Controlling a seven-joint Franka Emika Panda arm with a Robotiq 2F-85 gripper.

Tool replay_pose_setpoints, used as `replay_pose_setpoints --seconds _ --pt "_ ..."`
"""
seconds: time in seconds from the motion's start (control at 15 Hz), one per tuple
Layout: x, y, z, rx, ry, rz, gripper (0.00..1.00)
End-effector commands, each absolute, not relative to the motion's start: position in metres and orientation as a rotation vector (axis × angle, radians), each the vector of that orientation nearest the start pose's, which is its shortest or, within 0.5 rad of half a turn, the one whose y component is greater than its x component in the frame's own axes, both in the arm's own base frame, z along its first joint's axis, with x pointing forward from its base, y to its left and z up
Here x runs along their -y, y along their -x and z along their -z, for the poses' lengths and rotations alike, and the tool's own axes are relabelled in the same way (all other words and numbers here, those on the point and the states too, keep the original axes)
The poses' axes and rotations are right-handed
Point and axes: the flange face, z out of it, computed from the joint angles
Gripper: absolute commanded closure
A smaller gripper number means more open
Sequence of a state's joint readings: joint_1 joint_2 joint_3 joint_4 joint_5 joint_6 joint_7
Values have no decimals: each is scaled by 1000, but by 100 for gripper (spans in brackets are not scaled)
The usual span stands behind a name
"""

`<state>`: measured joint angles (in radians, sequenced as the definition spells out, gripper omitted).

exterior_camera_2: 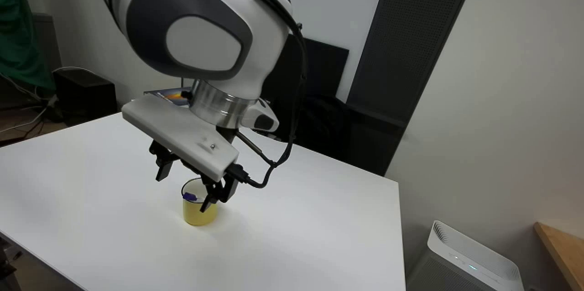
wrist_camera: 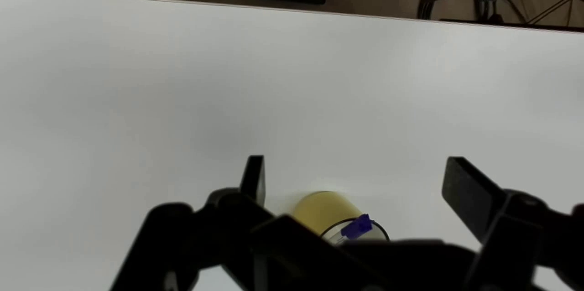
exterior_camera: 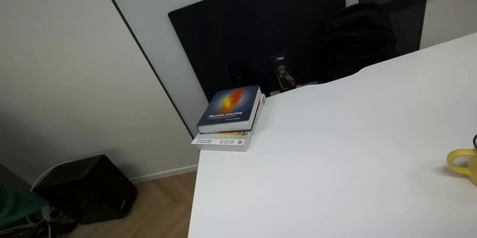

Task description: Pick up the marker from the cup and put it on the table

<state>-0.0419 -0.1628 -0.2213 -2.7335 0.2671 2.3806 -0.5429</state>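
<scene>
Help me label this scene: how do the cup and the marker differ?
Colour: the cup is yellow outside; the marker shows a purple end. Pose: the cup stands upright on the table, while the marker leans inside the cup. Width: the cup is wider than the marker. Shared: neither is held by the fingers.

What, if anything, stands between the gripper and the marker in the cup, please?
In the wrist view, nothing visible stands between the open gripper and the marker, whose purple end shows at the mouth of the cup. The cup surrounds the marker's lower part, so it would probably need lifting out before reaching the table.
</scene>
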Motion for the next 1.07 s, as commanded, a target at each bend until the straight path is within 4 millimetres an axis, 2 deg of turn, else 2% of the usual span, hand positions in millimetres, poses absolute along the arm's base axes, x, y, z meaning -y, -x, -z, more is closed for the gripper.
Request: replay_pose_setpoints --seconds 0.0,0.33,0.6,1.0 --pt "94 -404 -249 127 2792 -267 0" --pt "87 -459 -240 143 2723 -451 0" --pt "73 -501 -225 166 2672 -613 0" --pt "42 -540 -201 203 2605 -778 0"
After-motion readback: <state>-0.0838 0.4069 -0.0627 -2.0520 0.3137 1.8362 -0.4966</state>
